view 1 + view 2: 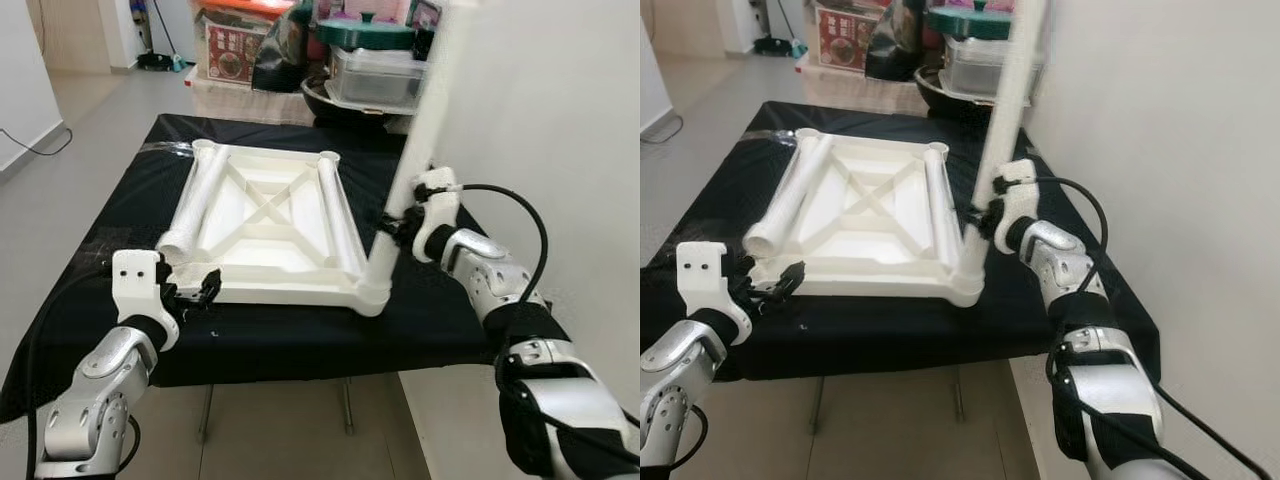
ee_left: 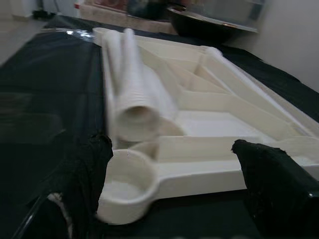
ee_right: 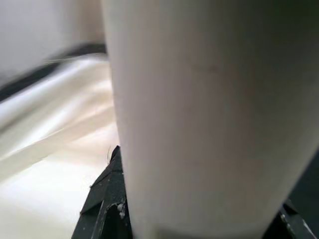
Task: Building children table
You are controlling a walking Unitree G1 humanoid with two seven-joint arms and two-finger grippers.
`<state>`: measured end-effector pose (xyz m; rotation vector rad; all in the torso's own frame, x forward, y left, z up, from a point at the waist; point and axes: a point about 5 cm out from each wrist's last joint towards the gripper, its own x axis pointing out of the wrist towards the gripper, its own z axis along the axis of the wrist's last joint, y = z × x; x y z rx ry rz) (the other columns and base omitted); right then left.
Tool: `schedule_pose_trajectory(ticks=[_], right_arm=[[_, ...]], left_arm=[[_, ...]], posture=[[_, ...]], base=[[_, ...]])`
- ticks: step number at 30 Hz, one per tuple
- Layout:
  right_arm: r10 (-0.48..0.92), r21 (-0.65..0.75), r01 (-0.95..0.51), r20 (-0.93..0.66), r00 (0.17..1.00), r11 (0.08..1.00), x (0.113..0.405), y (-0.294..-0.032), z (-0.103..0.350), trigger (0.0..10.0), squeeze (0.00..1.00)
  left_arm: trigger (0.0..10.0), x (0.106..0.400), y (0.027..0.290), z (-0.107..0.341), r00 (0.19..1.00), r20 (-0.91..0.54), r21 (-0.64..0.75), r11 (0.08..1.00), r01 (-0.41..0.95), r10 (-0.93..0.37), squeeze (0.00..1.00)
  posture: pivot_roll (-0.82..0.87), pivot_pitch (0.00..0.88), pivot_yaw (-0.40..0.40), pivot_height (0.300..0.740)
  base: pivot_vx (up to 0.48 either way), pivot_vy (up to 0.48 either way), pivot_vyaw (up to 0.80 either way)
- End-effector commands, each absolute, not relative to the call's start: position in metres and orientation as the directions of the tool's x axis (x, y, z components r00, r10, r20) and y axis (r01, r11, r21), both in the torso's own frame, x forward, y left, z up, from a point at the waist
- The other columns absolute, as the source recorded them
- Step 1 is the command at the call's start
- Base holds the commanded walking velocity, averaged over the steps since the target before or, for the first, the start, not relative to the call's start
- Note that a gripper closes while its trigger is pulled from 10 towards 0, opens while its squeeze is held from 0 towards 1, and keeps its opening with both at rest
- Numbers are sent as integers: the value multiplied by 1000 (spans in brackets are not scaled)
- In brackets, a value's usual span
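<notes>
The right gripper [image 1: 400,222] had its fingers closed around a white table leg [image 1: 420,140], pinching it low down, just above where the leg entered the near right corner socket of the upturned tabletop [image 1: 270,225]. The leg stood nearly upright in that socket, leaning slightly away from the tabletop toward the wall. In the right wrist view the leg's shaft [image 3: 209,114] sat hard against the black fingers.

The left gripper [image 1: 196,292] hovered at the tabletop's near left corner, jaws spread, with the empty corner socket [image 2: 127,186] lying between the two fingers [image 2: 271,181]. It touched nothing that could be made out.

The step in hand appeared to be seating the first leg. The next move would likely call for pushing or twisting that leg fully home, with the left gripper bracing the tabletop so it did not slide on the black cloth [image 1: 120,210]; whether the leg was already fully seated could not be told.

Counted: one tabletop, lying underside up in the middle of the black cloth; one leg standing in its socket; at least two loose legs lying on the tabletop, one along its left rail [image 1: 195,200] and one along its right rail [image 1: 330,200]. Behind the tabletop, boxes and pots [image 1: 370,60] crowded the far side.
</notes>
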<state>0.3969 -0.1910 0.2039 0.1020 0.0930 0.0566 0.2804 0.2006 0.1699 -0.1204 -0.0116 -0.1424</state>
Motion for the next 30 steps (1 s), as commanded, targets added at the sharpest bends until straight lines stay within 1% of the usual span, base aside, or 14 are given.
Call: schedule_pose_trajectory(ticks=[1, 3, 4, 5, 12, 13, 15, 16, 18, 19, 24, 28, 29, 30], right_arm=[[-103, 103, 119, -151, 983, 988, 387, -194, 191, 0, 0], [-34, 171, 60, -151, 988, 983, 365, -144, 186, 0, 0], [38, 189, -7, -160, 986, 982, 362, -124, 187, 6275, 0], [89, 187, -57, -165, 982, 981, 361, -112, 188, 10000, 0], [206, 212, -176, -127, 970, 961, 365, -101, 195, 10000, 0], [214, 214, -193, -82, 973, 958, 368, -109, 202, 10000, 1000], [220, 207, -210, -25, 975, 956, 371, -120, 216, 10000, 1000], [294, 187, -291, 14, 956, 938, 374, -125, 224, 10000, 224], [337, 177, -338, 34, 941, 925, 372, -128, 230, 10000, 224], [449, 98, -455, 77, 890, 885, 368, -130, 237, 10000, 0], [714, -102, -708, 50, 698, 699, 347, -131, 233, 10000, 0], [798, -177, -792, -52, 600, 584, 345, -129, 218, 10000, 0], [828, -183, -826, -87, 553, 533, 345, -123, 213, 9686, 0], [844, -184, -844, -104, 527, 504, 345, -119, 210, 7451, 0]], left_arm=[[10000, 279, 199, 168, 990, 14, -128, 982, 140, -140, 0], [10000, 281, 197, 169, 990, 14, -133, 981, 144, -144, 0], [10000, 283, 195, 169, 988, 15, -133, 979, 155, -155, 0], [10000, 285, 193, 170, 986, 17, -133, 977, 166, -165, 0], [10000, 289, 192, 173, 984, 25, -133, 975, 178, -176, 0], [10000, 290, 193, 173, 984, 26, -131, 975, 178, -176, 0], [10000, 290, 193, 173, 984, 27, -130, 976, 177, -175, 0], [10000, 289, 193, 172, 984, 27, -131, 975, 177, -175, 0], [10000, 288, 193, 172, 984, 26, -132, 975, 177, -175, 0], [10000, 287, 192, 171, 984, 26, -133, 975, 177, -175, 0], [10000, 287, 192, 171, 984, 27, -136, 975, 176, -174, 0], [10000, 287, 192, 171, 984, 27, -134, 975, 178, -176, 0], [10000, 287, 192, 171, 984, 28, -134, 975, 179, -177, 0], [10000, 287, 192, 171, 984, 29, -134, 975, 179, -177, 0]], posture=[[132, 0, -160, 740], [128, 0, -146, 740], [113, 0, -127, 740], [113, 0, -127, 740], [102, 0, -126, 740], [102, 0, -126, 740], [102, 0, -129, 740], [102, 0, -129, 740], [102, 0, -132, 740], [107, 0, -139, 740], [111, 0, -140, 740], [123, 0, -148, 740], [122, 0, -152, 740], [122, 0, -152, 740]], base=[[0, 0, 0], [0, 0, 0], [0, 0, 0], [0, 0, 0], [0, 0, 0], [0, 0, 0], [0, 0, 0], [0, 0, 0], [0, 0, 0], [0, 0, 0], [0, 0, 0], [0, 0, 0], [0, 0, 0], [0, 0, 0]])
